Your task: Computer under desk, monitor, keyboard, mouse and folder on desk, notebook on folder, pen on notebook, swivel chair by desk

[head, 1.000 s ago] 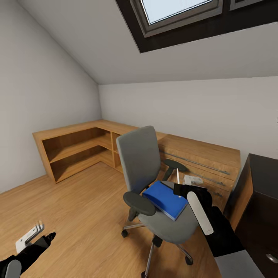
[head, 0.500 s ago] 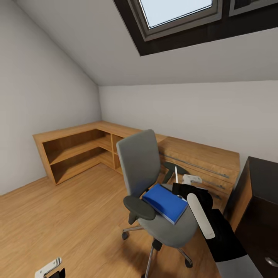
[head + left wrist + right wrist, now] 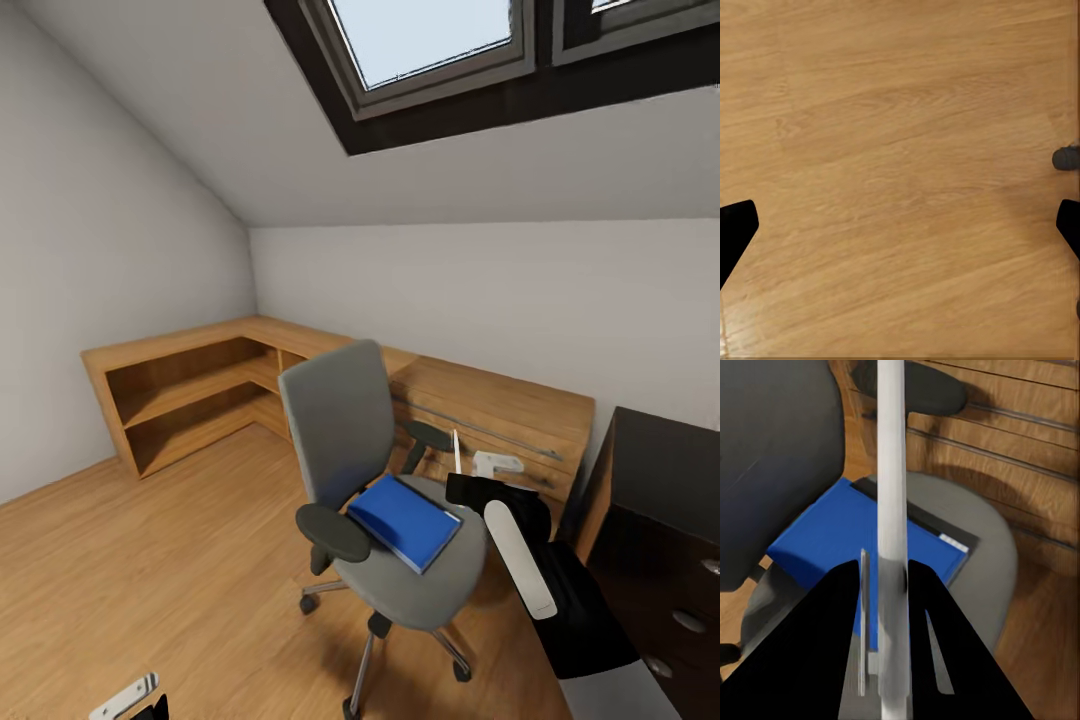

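On swivel chair: folder | right pincer grips pen

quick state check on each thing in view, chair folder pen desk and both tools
swivel chair: upright on the wood floor, away from the desk
folder: lying flat on the chair seat, closed
pen: clamped in the right tool, sticking out past its fingers
desk: at the right edge, drawers closed
right tool: shut on the pen, above the chair seat
left tool: open, over bare floor
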Motion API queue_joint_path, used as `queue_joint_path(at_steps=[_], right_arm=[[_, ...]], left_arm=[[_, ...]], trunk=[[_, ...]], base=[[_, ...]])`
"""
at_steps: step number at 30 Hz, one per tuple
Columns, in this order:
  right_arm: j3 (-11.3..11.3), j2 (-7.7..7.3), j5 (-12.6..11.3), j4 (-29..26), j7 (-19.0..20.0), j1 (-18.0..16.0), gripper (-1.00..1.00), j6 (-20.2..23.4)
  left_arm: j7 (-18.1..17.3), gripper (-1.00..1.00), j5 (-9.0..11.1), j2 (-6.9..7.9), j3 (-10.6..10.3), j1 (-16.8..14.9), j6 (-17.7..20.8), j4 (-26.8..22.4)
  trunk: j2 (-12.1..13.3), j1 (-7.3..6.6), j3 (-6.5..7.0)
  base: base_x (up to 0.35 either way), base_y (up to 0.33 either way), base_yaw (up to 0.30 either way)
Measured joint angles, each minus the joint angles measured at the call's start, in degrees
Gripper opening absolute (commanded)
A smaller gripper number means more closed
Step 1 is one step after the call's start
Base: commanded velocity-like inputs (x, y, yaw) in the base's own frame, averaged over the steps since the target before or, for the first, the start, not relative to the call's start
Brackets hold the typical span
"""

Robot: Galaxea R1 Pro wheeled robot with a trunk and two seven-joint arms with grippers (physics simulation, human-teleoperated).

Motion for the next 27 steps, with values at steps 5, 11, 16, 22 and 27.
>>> queue_joint_path(at_steps=[5,11,16,22,27], right_arm=[[-0.04,0.00,-0.06,-0.04,0.02,0.00,-1.00,-0.05],[-0.01,0.06,-0.12,-0.01,0.09,0.00,-1.00,-0.13],[-0.15,-0.14,0.14,-0.48,0.07,0.00,-1.00,-0.19],[-0.62,-0.17,0.53,-2.24,-0.12,-0.26,-1.00,-0.67],[-3.41,-0.18,0.33,1.89,-0.03,-7.18,-1.00,1.98]], left_arm=[[0.01,1.00,0.05,-0.01,0.01,0.00,0.05,0.08],[0.08,1.00,-0.08,0.01,-0.29,0.00,0.04,1.23],[0.19,1.00,-2.89,0.12,-0.28,0.02,-5.60,9.21],[0.30,1.00,-7.37,0.07,-0.29,0.02,-18.28,19.97],[0.29,1.00,-7.88,-0.03,-0.46,0.02,-19.45,21.16]], trunk=[[2.01,-1.10,0.90],[4.42,-2.42,1.98],[6.42,-3.52,2.87],[8.83,-4.84,3.95],[10.84,-5.94,4.85]], base=[[-0.014,-0.021,0.000],[-0.001,-0.002,0.000],[0.000,0.000,0.000],[0.000,0.000,0.000],[0.000,0.000,0.000]])
